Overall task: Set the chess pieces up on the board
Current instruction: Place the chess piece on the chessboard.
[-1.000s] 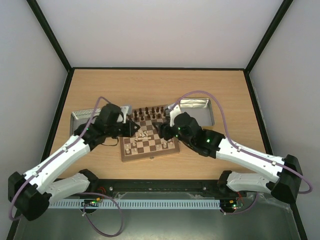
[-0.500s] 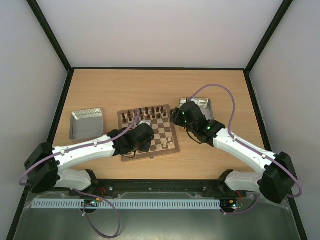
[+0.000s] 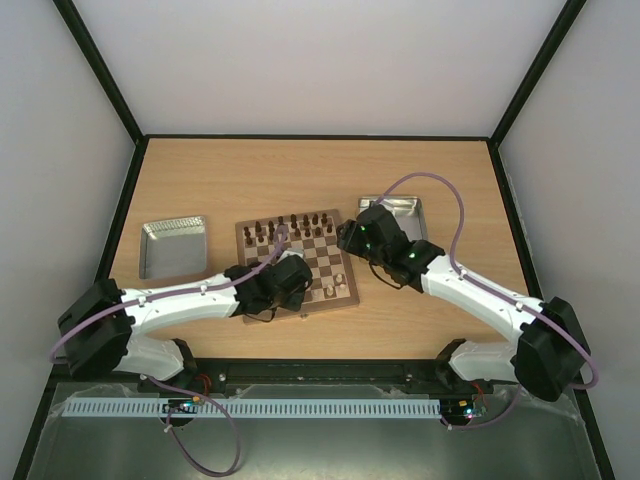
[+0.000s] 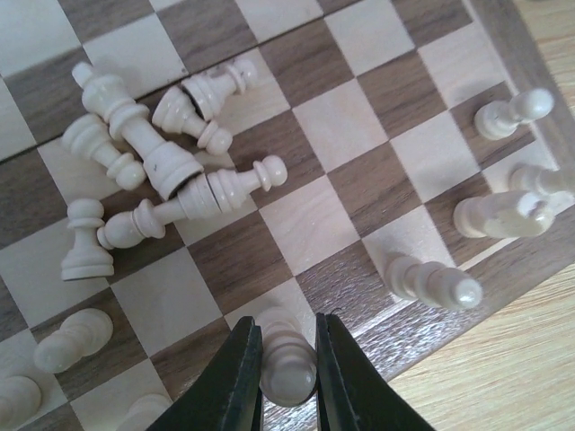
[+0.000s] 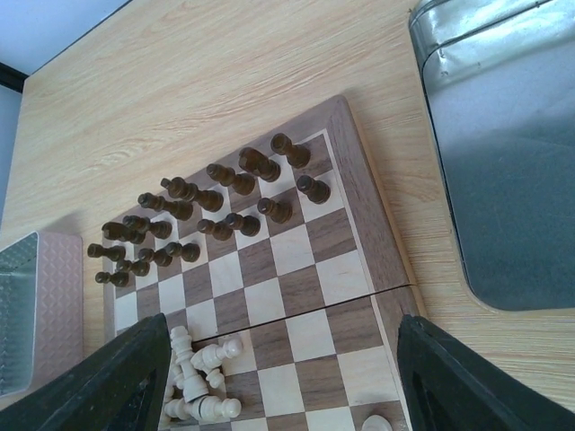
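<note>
Pale chess piece (image 4: 287,370) sits clamped in left gripper (image 4: 287,330).

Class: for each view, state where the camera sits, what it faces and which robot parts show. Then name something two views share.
Top external: above and behind the robot, looking down on the chessboard; left arm and right arm show.
Left wrist: on the left arm, close above the board's edge; left gripper shut on a pale chess piece.
Right wrist: on the right arm, facing the dark chessmen and a tin; right gripper wide open.
Shared: both wrist views show the heap of fallen pale pieces.
</note>
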You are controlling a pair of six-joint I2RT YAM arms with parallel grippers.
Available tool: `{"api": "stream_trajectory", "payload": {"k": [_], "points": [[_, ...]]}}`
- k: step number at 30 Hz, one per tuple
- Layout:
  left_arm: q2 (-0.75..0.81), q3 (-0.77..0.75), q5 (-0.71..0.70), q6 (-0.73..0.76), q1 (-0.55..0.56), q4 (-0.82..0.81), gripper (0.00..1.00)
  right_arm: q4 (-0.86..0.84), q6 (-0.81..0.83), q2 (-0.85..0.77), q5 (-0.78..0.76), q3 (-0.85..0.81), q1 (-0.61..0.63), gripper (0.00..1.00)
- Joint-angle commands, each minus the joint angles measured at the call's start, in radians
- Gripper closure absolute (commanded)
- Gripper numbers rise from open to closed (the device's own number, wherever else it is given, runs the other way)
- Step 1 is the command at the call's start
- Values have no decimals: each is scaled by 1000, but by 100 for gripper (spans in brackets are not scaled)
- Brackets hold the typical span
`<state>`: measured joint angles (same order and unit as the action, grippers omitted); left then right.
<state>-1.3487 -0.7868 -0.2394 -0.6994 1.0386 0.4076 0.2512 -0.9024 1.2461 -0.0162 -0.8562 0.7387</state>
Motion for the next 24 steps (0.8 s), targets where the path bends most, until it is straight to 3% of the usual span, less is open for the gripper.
{"api": "stream_trajectory", "payload": {"k": [1,14,24], "points": [[-21,27,2,-6,7,-16,91,-13,-9,20,-4,5,-5,32],[-7,64,54,-8,7,-54,90,-4,3,55,7,-17,-5,32],[-1,61,17,-8,7,-4,90,-7,1,58,9,-9,-4,32]]}}
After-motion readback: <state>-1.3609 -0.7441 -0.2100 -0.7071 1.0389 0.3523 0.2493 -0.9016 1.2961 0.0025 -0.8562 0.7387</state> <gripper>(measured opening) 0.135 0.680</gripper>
